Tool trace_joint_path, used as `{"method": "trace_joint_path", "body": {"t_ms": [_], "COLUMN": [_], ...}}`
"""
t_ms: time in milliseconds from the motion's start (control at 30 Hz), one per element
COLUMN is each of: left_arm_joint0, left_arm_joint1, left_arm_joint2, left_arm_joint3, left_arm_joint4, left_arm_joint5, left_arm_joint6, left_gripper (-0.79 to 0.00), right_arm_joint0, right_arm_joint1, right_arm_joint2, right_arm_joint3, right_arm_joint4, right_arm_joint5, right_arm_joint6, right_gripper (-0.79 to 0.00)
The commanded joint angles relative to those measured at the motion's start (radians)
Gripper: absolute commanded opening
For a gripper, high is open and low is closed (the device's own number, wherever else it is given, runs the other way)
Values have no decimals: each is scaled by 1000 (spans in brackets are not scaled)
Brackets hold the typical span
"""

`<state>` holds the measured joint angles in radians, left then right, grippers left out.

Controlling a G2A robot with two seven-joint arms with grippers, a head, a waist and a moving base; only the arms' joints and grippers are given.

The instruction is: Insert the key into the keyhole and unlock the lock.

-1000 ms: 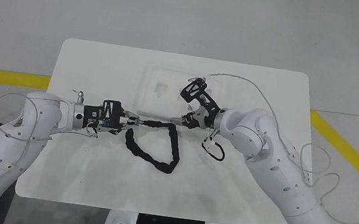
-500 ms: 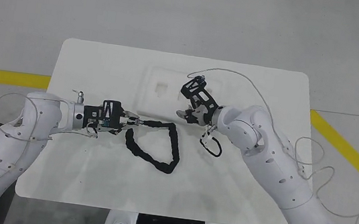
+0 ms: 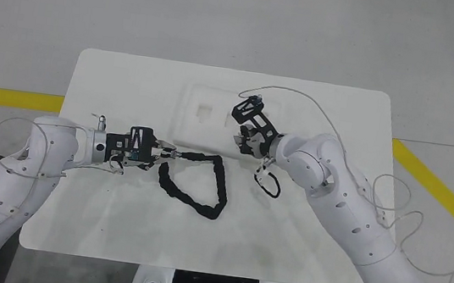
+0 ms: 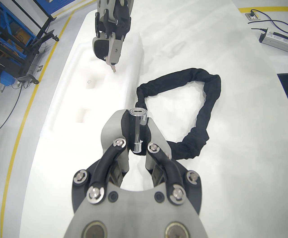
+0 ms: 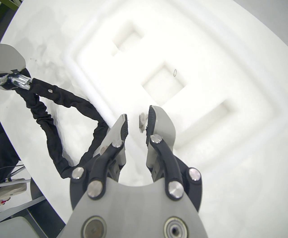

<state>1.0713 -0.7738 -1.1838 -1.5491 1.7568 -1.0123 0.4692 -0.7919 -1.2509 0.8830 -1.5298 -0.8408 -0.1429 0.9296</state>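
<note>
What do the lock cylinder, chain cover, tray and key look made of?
Lock cylinder, in the left tool: polished metal, with mirror-bright reflections. Chain cover: black woven fabric, matte and wrinkled. Tray: probably white foam, with soft rounded edges and a dull surface. Key, in the right tool: silvery metal.

Left gripper (image 4: 136,121) clamps lock (image 4: 136,135); keyhole (image 4: 138,110) exposed, key (image 4: 113,68) well apart.

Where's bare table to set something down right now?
Bare: table corner left of the foam tray; the front strip between chain lock and table edge. Crowded: centre, where left gripper, lock and right gripper cluster.
</note>
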Motion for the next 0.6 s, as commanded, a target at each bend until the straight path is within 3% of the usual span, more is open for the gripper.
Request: {"method": "trace_joint_path", "body": {"t_ms": [0, 333, 567], "left_arm_joint0": [0, 0, 0], "left_arm_joint1": [0, 0, 0], "left_arm_joint2": [0, 0, 0], "left_arm_joint3": [0, 0, 0], "left_arm_joint4": [0, 0, 0], "left_arm_joint5": [0, 0, 0], "left_arm_joint6": [0, 0, 0], "left_gripper": [-785, -785, -785], "right_arm_joint0": [-1, -2, -35], "right_arm_joint1": [-1, -4, 5], "right_arm_joint2": [1, 5, 25], "right_arm_joint3": [1, -8, -93], "right_arm_joint4": [-1, -3, -42], "right_arm_joint5": [2, -5, -10], "right_arm_joint6": [2, 5, 22], "right_gripper": [-785, -785, -785]}}
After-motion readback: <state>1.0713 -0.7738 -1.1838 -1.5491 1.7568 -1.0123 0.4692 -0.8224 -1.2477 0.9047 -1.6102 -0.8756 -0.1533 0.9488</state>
